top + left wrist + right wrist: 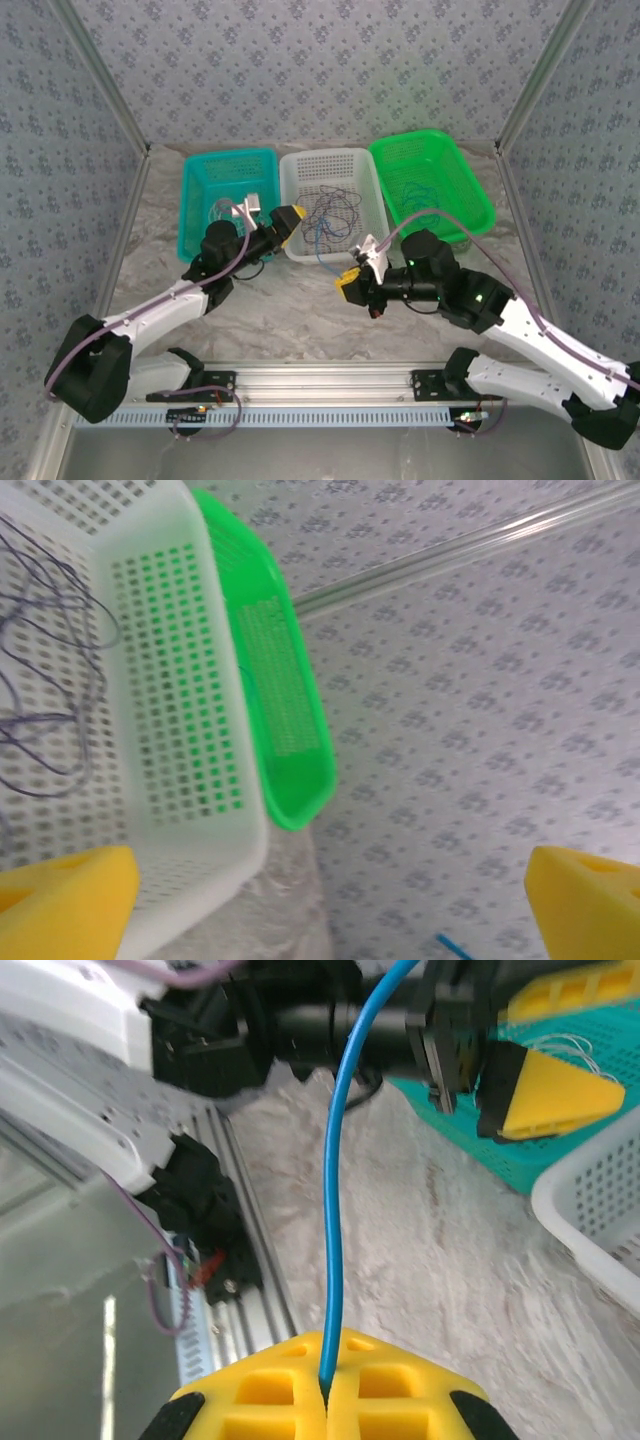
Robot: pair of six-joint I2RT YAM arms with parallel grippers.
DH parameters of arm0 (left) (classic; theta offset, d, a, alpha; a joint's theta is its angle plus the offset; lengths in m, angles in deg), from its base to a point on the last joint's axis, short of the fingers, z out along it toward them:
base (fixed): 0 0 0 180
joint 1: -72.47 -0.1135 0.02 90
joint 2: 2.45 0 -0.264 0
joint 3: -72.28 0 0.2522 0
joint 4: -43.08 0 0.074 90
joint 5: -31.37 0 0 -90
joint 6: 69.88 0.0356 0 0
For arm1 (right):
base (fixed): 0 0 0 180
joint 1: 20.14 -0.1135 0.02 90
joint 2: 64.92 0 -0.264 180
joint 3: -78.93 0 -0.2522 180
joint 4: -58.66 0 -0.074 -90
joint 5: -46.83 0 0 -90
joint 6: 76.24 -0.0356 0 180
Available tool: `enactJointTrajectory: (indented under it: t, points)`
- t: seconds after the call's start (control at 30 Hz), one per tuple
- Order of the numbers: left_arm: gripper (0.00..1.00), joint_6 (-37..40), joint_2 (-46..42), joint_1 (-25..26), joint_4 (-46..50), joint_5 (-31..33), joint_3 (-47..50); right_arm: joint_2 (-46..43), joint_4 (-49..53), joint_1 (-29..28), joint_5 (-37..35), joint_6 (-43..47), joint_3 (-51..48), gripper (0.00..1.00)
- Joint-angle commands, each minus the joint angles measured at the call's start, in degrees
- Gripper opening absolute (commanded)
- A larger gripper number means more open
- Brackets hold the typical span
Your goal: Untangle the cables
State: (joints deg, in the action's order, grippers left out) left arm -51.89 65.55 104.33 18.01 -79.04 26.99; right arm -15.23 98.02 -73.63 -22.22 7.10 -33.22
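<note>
The step in hand, I think, is to draw one cable out of the bundle. The right fingers (260,1400), yellow with a ribbed grid, are together and clamped on a thin, smooth blue cable (335,1160). It runs in a slack curve from them down into the white basket.

The other cables (335,210), dark, limp and curly, lie tangled in the perforated white basket (330,155). The left fingers (70,900), yellow wedges, stand wide apart at its left near corner and hold nothing.

The next move probably calls for pulling the blue cable fully clear without dragging the dark loops. It could then go into the green basket (430,180), where bluish loops seem to lie.
</note>
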Motion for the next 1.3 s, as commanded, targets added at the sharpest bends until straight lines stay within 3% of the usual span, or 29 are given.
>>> enactJointTrajectory:
  t: [0.0, 0.3, 1.27]
  points:
    - [0.98, -12.2, 0.65, -1.33, -8.87, -5.29, 1.3, 1.31, 4.36, -3.37, -9.72, 10.54, 2.75, 0.0]
    - [0.94, -23.54, 2.48, -0.52, -17.42, -7.52, 2.76, 2.46, -3.15, -9.05, -24.26, 21.85, 1.33, 0.0]
    - [0.87, -29.41, -0.24, 3.96, -24.45, -0.61, 1.38, 11.11, -9.68, -11.02, -21.08, 24.49, -0.47, 0.0]
